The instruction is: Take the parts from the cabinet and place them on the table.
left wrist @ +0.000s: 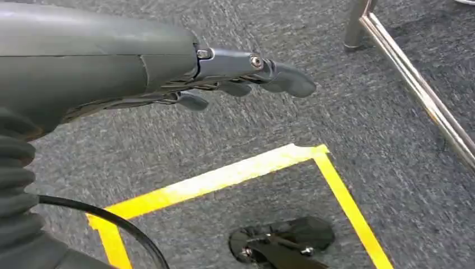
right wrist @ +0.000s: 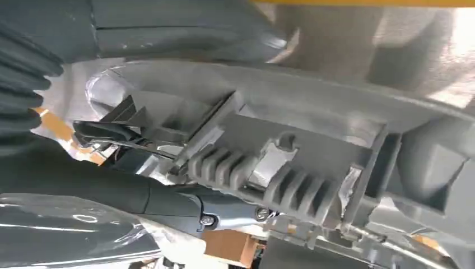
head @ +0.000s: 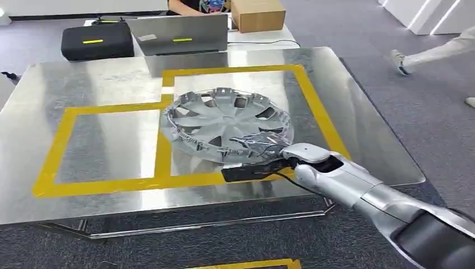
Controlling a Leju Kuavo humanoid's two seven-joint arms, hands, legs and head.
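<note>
One part is in play: a silver-grey plastic wheel cover with spoked face and clipped rim [head: 227,124], lying on the polished metal table [head: 101,73], largely inside the far right rectangle of the yellow tape outline [head: 159,151], with its left edge over the tape. Nearest the robot, the right hand [head: 255,168] reaches in from the lower right and grips the cover's near rim; in the right wrist view the thumb lies over the rim and a dark finger [right wrist: 185,204] runs beneath its ribbed clips. The cover extends away from that hand toward the table's centre, its near edge appearing slightly raised at the grip. Judgement: placement is close to complete, and the coming move turns on freeing the rim and drawing the hand back toward the robot without dragging the cover. The left hand [left wrist: 235,75] hangs over grey carpet with fingers extended, holding nothing, well apart from the cover. Beyond the table stand a black case [head: 96,40], a grey laptop [head: 179,35] and a brown cardboard box [head: 257,14]. No legible writing is visible.
</note>
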